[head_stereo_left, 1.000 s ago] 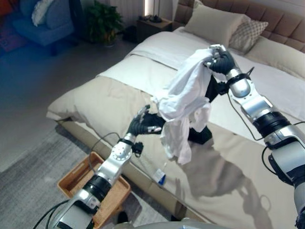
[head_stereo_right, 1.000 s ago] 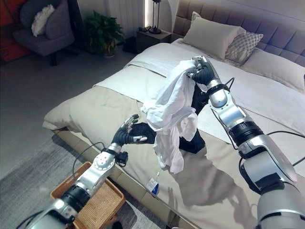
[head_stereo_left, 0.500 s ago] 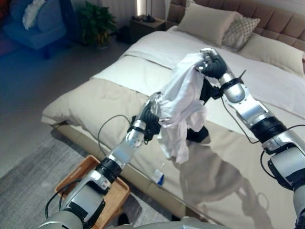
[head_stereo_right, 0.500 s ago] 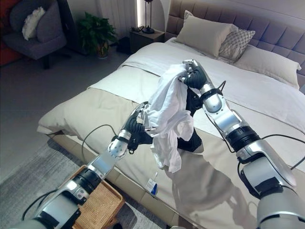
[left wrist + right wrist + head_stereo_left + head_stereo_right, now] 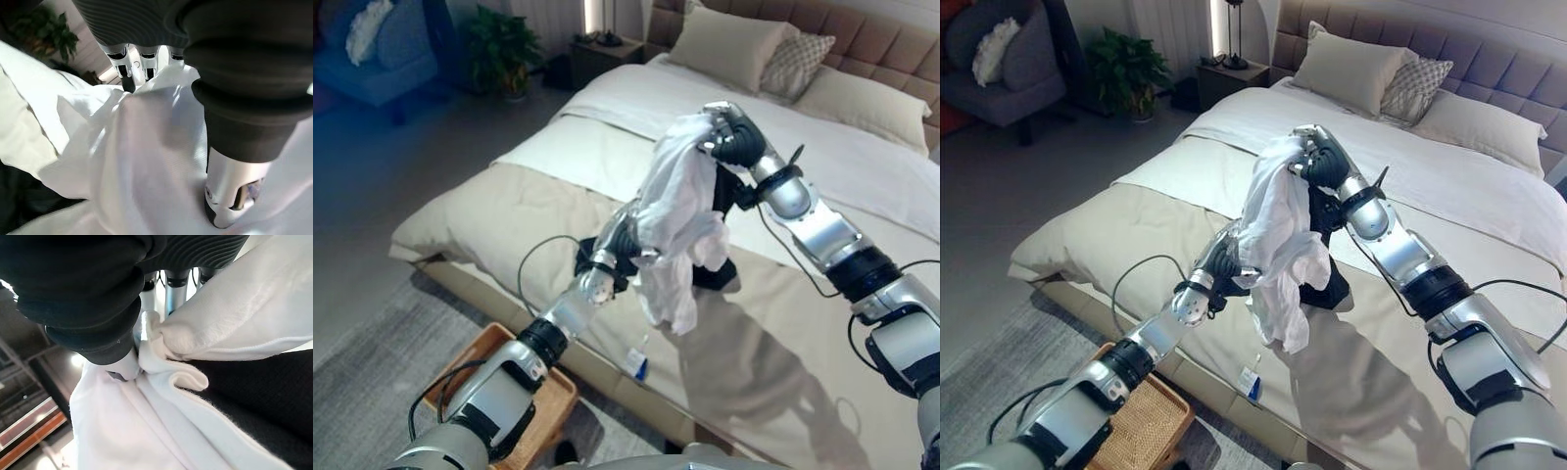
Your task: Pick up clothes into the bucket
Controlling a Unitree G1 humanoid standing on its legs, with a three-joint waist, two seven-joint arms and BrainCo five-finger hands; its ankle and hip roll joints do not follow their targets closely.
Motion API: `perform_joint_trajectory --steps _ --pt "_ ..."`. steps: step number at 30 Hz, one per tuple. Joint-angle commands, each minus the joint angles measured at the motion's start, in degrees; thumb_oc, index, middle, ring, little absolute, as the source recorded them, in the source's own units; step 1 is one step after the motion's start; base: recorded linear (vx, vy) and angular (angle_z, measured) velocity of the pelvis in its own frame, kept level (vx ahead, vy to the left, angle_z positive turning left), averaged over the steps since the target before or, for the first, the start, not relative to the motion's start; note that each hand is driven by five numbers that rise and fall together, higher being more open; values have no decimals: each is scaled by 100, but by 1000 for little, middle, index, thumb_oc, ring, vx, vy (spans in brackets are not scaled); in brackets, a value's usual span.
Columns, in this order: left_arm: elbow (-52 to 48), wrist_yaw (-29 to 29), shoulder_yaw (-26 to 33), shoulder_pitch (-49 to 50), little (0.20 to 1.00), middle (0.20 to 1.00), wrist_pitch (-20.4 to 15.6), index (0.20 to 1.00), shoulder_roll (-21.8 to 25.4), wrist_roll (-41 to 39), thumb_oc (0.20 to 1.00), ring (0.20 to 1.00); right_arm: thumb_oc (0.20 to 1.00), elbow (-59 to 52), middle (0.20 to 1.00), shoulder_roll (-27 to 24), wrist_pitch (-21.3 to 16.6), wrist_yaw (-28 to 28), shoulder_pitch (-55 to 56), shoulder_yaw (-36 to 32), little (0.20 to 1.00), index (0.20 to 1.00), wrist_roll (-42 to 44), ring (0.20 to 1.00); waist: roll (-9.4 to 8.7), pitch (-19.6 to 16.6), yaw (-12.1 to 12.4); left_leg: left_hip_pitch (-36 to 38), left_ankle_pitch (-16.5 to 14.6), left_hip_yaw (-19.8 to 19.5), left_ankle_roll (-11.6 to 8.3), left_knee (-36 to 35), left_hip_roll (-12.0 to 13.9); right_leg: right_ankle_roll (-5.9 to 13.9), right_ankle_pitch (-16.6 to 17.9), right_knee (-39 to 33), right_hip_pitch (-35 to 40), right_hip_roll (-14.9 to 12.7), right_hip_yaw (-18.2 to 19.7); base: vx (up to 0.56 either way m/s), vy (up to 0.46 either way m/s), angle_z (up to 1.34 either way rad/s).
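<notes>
Head eyes look down at the bed [image 5: 509, 211]; wrist views sit close.

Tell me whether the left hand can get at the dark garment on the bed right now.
Probably not: the left hand is open against the white garment, which the right hand holds up and which hangs in front of the dark garment.

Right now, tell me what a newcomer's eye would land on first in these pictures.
First, the white garment, hanging in the air over the bed, pinched at its top by the right hand and touched lower down by the open left hand. Next, a dark garment lying on the bed right behind it. Last, the wicker basket on the floor at the bed's near edge.
</notes>
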Motion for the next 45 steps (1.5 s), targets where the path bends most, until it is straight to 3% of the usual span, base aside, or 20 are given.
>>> perform_joint_trajectory --steps 1,7,8,9,10,11,12,22,31,32,33,37,39,45 --pt "546 159 -309 -731 1000 1000 53 1000 -72 543 1000 1000 200 -342 200 -154 -659 -237 -588 -340 200 200 331 200 -201 -241 31 297 -295 139 -74 81 24 514 338 183 20 -286 256 -9 4 -8" --pt "980 123 -335 -759 1000 1000 412 1000 -122 1144 1000 1000 200 -450 200 -264 -573 -228 -496 -472 200 200 266 200 -188 -268 29 301 -299 127 -61 74 22 518 338 178 25 -279 261 -2 1 -1" --pt "1019 138 -328 -772 959 959 435 959 -139 1195 959 959 200 -504 200 -276 -560 -216 -471 -498 200 200 262 200 -188 -273 26 300 -295 121 -61 71 22 517 340 179 24 -278 259 0 0 0" --pt "1072 159 -332 -825 661 661 435 661 -190 1194 661 661 200 -570 200 -290 -550 -194 -445 -517 200 200 273 200 -193 -276 14 292 -284 117 -64 63 24 518 349 175 21 -278 256 0 0 0" --pt "1079 163 -334 -828 567 567 432 567 -194 1194 567 567 200 -573 200 -293 -548 -194 -442 -520 200 200 272 200 -193 -277 15 290 -283 115 -64 63 24 518 350 174 20 -279 254 0 0 0" --pt "1081 163 -335 -829 423 423 431 423 -195 1194 423 423 200 -574 200 -294 -547 -194 -441 -521 200 200 272 200 -193 -277 15 290 -283 114 -64 64 24 518 350 173 20 -279 253 0 0 0" --pt "1076 165 -321 -884 200 200 410 200 -239 1110 200 200 200 -625 200 -310 -554 -196 -431 -543 200 200 278 200 -194 -282 -3 281 -273 112 -65 58 17 519 360 167 17 -279 245 0 0 0" --pt "824 235 -257 -879 200 200 296 200 -205 922 200 200 200 -548 200 -264 -567 -246 -252 -737 200 200 191 200 -200 -283 -15 288 -292 131 -44 55 4 521 368 166 15 -275 273 0 0 0" --pt "522 389 243 -658 200 200 232 200 148 528 200 200 200 -442 200 -264 -547 -310 139 -1055 200 200 138 200 -155 -235 29 272 -291 115 -44 68 -7 524 364 167 12 -294 254 0 0 0" --pt "407 421 340 -644 200 200 208 200 223 411 200 200 485 -383 485 -246 -533 -340 194 -1106 485 485 120 485 -149 -225 37 263 -290 111 -44 68 -9 524 361 165 8 -297 246 0 0 0" --pt "167 498 498 -659 200 200 138 200 373 258 200 200 1000 -195 1000 -165 -469 -429 336 -1195 1000 1000 20 1000 -130 -204 65 244 -287 94 -40 71 -17 525 365 165 1 -301 235 0 0 0" --pt "-221 578 717 -653 200 200 74 200 591 88 200 200 1000 315 1000 8 -365 -495 471 -1253 1000 1000 -80 1000 -120 -180 106 229 -284 76 -42 76 -18 523 366 166 1 -314 214 0 0 0" --pt "-519 645 806 -742 200 200 29 200 690 1 200 200 1000 1168 1000 150 -184 -691 457 -1205 1000 1000 -357 1000 -107 -162 163 216 -284 45 -38 76 -26 524 365 163 15 -327 187 0 0 0" --pt "-964 750 1035 -745 200 200 42 200 744 143 200 200 1000 1472 1000 237 46 -881 394 -1236 1000 1000 -1148 1000 -78 -138 179 214 -297 7 -30 71 -31 519 343 152 40 -328 154 0 0 0"
